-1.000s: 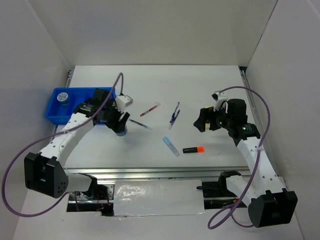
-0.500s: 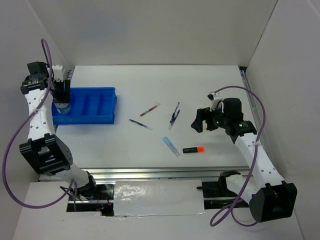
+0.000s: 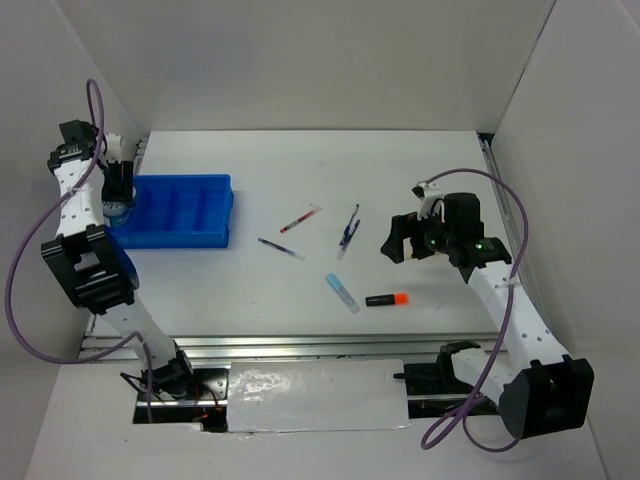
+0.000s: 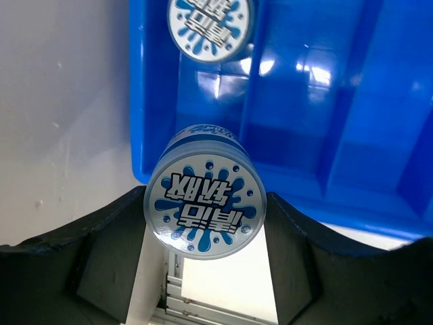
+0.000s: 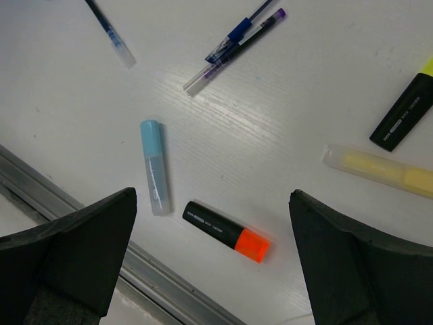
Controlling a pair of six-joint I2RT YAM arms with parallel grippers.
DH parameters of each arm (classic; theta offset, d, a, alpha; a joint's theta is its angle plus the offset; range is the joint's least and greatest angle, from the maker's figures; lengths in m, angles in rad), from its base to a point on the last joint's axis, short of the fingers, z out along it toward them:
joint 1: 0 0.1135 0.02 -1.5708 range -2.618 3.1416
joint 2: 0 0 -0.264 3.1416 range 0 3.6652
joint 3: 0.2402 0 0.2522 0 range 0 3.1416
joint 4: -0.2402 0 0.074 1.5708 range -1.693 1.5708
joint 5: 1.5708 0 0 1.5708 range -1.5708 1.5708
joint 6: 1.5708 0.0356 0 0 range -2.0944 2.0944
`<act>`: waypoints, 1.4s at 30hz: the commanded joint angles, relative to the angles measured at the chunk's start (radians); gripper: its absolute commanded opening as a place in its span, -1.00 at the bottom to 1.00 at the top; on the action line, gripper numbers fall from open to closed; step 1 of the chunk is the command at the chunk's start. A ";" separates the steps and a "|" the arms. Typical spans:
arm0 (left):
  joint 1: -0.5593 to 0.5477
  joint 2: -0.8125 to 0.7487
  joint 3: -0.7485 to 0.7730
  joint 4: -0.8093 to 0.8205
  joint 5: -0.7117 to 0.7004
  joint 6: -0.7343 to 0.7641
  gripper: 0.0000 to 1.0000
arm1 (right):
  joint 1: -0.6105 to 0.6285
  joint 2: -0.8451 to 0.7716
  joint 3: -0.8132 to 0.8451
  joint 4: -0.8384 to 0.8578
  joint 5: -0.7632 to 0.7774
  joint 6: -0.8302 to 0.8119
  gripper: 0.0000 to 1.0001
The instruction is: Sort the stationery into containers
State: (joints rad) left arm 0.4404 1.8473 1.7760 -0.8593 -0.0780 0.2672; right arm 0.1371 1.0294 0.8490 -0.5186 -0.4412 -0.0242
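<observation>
Pot (image 4: 203, 206), clamped in the left gripper (image 4: 203, 218), has just arrived over the rim of the blue tray (image 4: 138, 81), ready for dropping; right gripper (image 5: 211, 198) gapes empty.

One blue-white pot (image 4: 210, 27) sat in an end compartment of the blue tray (image 4: 379, 101) — its twin (image 4: 204, 203) was held over the rim. Pens (image 5: 233, 42), a pale blue bar (image 5: 154, 168), a cream bar (image 5: 379, 169) and two highlighters (image 5: 226, 231) lay loose on the bench (image 5: 284, 135).

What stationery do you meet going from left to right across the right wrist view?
blue pen → pale blue bar → orange-capped black highlighter → cream bar. Left out: the blue and purple pen pair, which spans the same stretch as that highlighter, and the yellow-capped highlighter, which overlaps the cream bar.
</observation>
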 commanded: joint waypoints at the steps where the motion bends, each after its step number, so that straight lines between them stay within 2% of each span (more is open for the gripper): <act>1: 0.012 0.013 0.060 0.074 -0.029 0.033 -0.57 | 0.010 0.000 0.039 0.020 0.009 -0.010 1.00; 13: 0.012 0.127 0.102 0.106 -0.042 0.030 -0.56 | 0.021 0.018 0.042 0.020 0.021 -0.017 1.00; 23: 0.012 0.141 0.062 0.137 0.009 -0.002 -0.53 | 0.022 0.029 0.044 0.023 0.019 -0.019 1.00; 30: 0.017 0.127 0.000 0.192 0.070 -0.040 -0.31 | 0.033 0.047 0.064 0.023 0.015 -0.022 1.00; 38: 0.018 0.124 -0.046 0.233 0.115 -0.056 -0.20 | 0.051 0.049 0.065 0.029 0.019 -0.016 1.00; 42: 0.021 0.135 -0.047 0.235 0.129 -0.066 -0.04 | 0.052 0.041 0.056 0.028 0.025 -0.020 1.00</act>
State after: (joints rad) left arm 0.4599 1.9961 1.7271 -0.6716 0.0017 0.2291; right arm 0.1787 1.0821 0.8696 -0.5179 -0.4240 -0.0383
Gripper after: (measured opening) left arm 0.754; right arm 0.998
